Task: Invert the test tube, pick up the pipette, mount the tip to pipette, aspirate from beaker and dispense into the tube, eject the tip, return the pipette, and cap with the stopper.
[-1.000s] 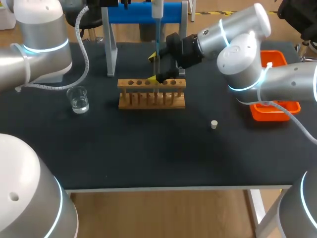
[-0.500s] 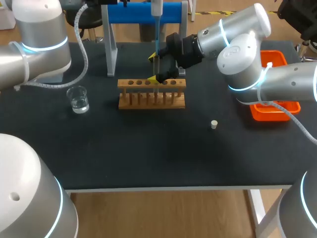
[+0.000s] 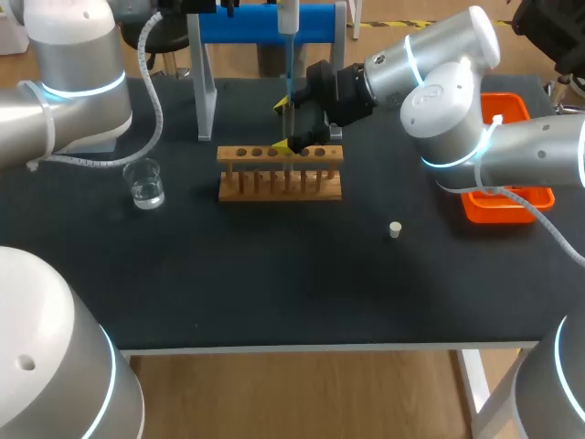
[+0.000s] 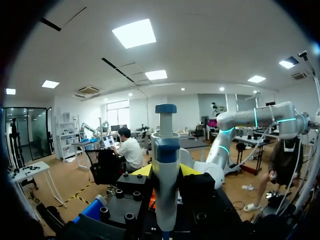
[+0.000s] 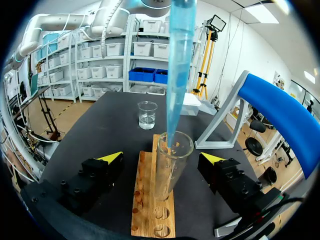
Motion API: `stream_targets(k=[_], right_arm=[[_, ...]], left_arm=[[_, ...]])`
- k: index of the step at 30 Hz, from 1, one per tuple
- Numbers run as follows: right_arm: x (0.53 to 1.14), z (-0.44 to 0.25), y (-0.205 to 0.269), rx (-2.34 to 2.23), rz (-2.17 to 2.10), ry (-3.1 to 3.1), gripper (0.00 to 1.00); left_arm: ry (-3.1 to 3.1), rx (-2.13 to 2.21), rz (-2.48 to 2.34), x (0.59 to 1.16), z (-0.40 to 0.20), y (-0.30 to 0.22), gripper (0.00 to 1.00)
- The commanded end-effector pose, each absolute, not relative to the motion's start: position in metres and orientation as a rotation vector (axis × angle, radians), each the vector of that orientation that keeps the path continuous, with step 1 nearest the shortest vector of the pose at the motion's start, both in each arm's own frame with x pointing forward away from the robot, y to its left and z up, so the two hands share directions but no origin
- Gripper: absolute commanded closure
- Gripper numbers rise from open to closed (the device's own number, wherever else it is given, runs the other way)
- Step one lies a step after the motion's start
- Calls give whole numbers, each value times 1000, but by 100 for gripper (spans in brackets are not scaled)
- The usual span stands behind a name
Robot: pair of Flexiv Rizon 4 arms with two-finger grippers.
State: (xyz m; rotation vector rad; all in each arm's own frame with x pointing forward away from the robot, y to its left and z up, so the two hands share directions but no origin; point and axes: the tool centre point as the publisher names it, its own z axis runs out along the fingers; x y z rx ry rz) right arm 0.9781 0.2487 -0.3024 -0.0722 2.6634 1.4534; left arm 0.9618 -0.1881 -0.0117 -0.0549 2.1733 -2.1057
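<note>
Little has moved since a second ago; my left arm and the pipette (image 4: 166, 150) it carries have edged a hair toward 9 o'clock, nothing more. The left gripper (image 4: 166, 170) is clamped on the pipette's body, below the plunger; its blue tip (image 5: 177, 75) reaches down into the mouth of the test tube (image 5: 170, 170).

The tube stands upright over the wooden rack (image 3: 279, 174), toward 12 o'clock on the table; whether its foot sits in a hole I cannot tell. The right gripper (image 3: 289, 125) flanks it, fingers apart, neither touching. The beaker (image 3: 144, 183) lies at the rack's 9 o'clock, the stopper (image 3: 395, 230) at its 4 o'clock.

Thin glass, I judge: light, slick, brittle — best gripped gently on the wall just under the rim; a sideways nudge from the tip could tilt it.
</note>
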Motion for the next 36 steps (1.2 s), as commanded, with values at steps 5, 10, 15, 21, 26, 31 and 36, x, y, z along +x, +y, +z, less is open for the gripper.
stream_targets(k=[5,10,15,21,26,31,36], right_arm=[[977,-301,247,-73,1452,2664,0],[977,-301,247,-73,1452,2664,0],[977,-301,247,-73,1452,2664,0],[977,-301,247,-73,1452,2664,0],[977,-301,247,-73,1452,2664,0],[977,-301,247,-73,1452,2664,0],[977,-301,247,-73,1452,2664,0]], left_arm=[[2176,-58,-2111,964,-16,-189,100],[2181,-70,-2117,964,-19,-188,100],[2205,-79,-2103,964,-19,-188,100],[2232,-72,-2061,966,-20,-188,100],[2219,-55,-2059,966,-20,-189,100],[2201,-49,-2067,966,-20,-190,100],[2175,-34,-2094,967,-21,-190,100]])
